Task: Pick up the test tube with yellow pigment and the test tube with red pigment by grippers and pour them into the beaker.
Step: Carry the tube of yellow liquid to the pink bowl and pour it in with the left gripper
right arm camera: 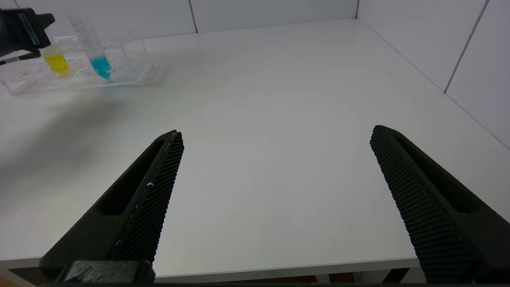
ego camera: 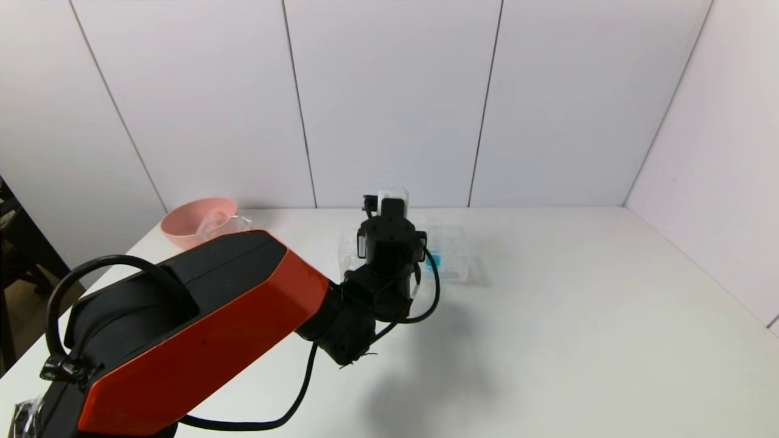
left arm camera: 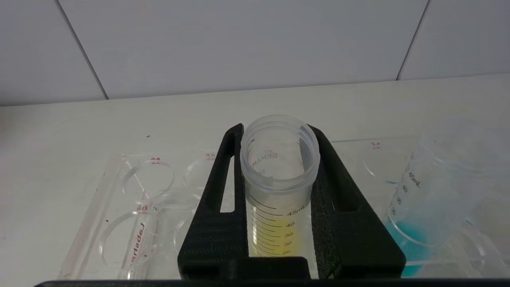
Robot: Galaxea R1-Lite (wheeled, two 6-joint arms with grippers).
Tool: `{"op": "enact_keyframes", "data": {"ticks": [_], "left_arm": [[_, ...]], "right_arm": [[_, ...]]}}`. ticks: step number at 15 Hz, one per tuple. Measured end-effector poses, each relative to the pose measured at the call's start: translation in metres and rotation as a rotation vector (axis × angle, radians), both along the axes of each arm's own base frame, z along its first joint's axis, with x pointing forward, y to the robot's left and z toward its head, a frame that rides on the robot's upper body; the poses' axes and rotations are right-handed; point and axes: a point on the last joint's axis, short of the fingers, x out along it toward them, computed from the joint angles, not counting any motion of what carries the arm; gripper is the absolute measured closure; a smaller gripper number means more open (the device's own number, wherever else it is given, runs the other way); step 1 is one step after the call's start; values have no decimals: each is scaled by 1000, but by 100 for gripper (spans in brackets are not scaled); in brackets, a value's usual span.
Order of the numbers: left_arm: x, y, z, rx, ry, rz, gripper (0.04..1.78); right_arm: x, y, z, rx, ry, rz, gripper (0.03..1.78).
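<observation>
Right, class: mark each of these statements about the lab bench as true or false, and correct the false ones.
1. The left gripper is shut on the test tube with yellow pigment. True.
2. The right gripper holds the blue tube. False: it is open and empty over the bare table, and the blue tube stands in the clear rack.
3. A pink bowl sits at the table's far left. True.
4. The yellow tube is capped. False: its top is open.
</observation>
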Motion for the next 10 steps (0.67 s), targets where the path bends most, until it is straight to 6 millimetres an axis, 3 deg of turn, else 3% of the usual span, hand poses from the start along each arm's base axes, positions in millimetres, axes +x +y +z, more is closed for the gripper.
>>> {"op": "enact_keyframes", "data": {"ticks": [5, 10], "left_arm": [[-5, 2, 51, 26, -94, 5, 136], [-15, 7, 72, 17, -108, -5, 136]], "right_arm": [[0, 0, 0, 0, -1, 0, 10], [0, 0, 0, 0, 0, 0, 10]]}}
